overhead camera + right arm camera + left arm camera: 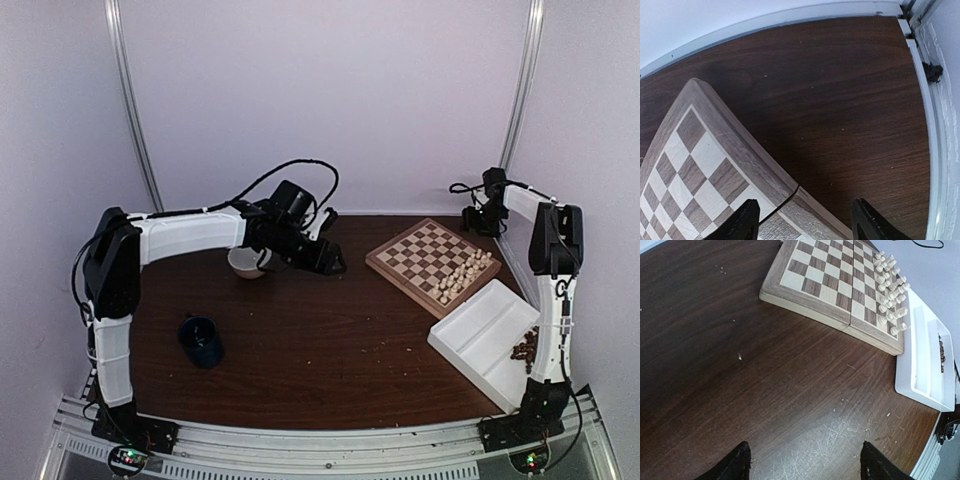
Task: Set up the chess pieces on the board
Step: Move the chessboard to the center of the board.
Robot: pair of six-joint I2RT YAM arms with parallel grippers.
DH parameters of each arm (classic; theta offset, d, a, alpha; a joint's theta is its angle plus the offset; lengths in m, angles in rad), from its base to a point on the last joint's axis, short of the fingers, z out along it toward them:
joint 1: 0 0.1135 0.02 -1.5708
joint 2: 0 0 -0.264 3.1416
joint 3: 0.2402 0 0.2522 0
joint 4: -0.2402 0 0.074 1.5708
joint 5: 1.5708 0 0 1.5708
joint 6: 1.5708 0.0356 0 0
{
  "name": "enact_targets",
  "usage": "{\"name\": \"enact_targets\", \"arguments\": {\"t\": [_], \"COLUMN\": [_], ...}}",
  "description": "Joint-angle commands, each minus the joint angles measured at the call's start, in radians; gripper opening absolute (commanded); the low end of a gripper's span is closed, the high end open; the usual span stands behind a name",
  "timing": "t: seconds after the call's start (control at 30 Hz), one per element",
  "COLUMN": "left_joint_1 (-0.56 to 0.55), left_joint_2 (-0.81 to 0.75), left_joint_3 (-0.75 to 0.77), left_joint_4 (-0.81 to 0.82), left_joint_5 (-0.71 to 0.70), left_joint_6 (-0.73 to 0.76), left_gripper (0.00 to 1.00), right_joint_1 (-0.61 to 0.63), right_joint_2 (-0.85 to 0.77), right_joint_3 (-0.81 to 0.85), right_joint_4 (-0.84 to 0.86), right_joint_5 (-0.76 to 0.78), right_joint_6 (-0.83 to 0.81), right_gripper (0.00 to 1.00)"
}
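The chessboard [425, 255] lies at the back right of the table; it also shows in the left wrist view [820, 285] and the right wrist view [700, 165]. Pale cream pieces [462, 275] stand in two rows along its near right edge, also seen in the left wrist view [890, 295]. Dark brown pieces [523, 348] lie in the white tray [480, 335]. My left gripper [330, 262] is open and empty, left of the board; its tips frame bare table [805, 465]. My right gripper [480, 222] is open and empty above the board's far edge [805, 225].
A white bowl [245, 263] sits under my left arm at the back. A dark blue cup [202, 340] stands at the front left. The tray also shows in the left wrist view [922, 360]. Walls close in behind and on both sides.
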Motion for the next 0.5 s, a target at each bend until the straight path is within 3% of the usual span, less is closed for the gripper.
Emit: {"name": "enact_targets", "arguments": {"t": [0.0, 0.2, 0.47], "left_joint_1": [-0.018, -0.046, -0.07], "left_joint_2": [-0.029, -0.041, -0.094], "left_joint_3": [-0.034, -0.067, -0.101], "left_joint_4": [0.022, 0.021, -0.016], "left_joint_5": [0.039, 0.061, 0.049], "left_joint_6": [-0.027, -0.032, -0.02], "left_gripper": [0.75, 0.74, 0.74], "right_joint_1": [-0.026, -0.029, -0.024], "right_joint_2": [0.042, 0.113, 0.182], "right_joint_3": [0.062, 0.129, 0.176], "right_joint_4": [-0.046, -0.066, -0.089], "right_joint_5": [-0.089, -0.21, -0.351], "right_joint_6": [0.098, 0.118, 0.128], "right_gripper": [0.66, 0.71, 0.67]}}
